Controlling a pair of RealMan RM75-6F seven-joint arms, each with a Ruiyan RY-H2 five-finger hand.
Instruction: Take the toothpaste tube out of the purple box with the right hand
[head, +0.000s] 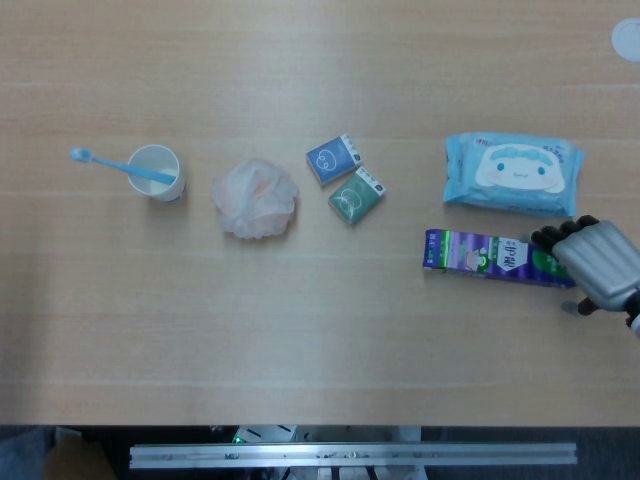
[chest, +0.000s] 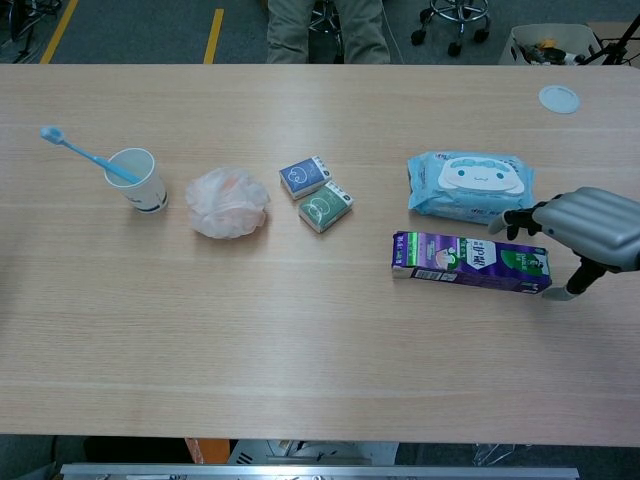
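The purple box (head: 480, 255) lies flat on the table, long side running left to right, just below the wipes pack; in the chest view the purple box (chest: 465, 260) shows its printed top. My right hand (head: 600, 265) is at the box's right end, fingers over its far edge and thumb at its near edge, open around that end. In the chest view the right hand (chest: 590, 228) sits at the frame's right border. No toothpaste tube shows; the box looks closed. My left hand is out of both views.
A blue wet-wipes pack (head: 512, 175) lies just behind the box. Two small boxes, blue (head: 332, 159) and green (head: 356, 196), a bath puff (head: 255, 198) and a cup (head: 155, 172) with a toothbrush (head: 110, 163) sit further left. A white lid (head: 627, 38) is far right.
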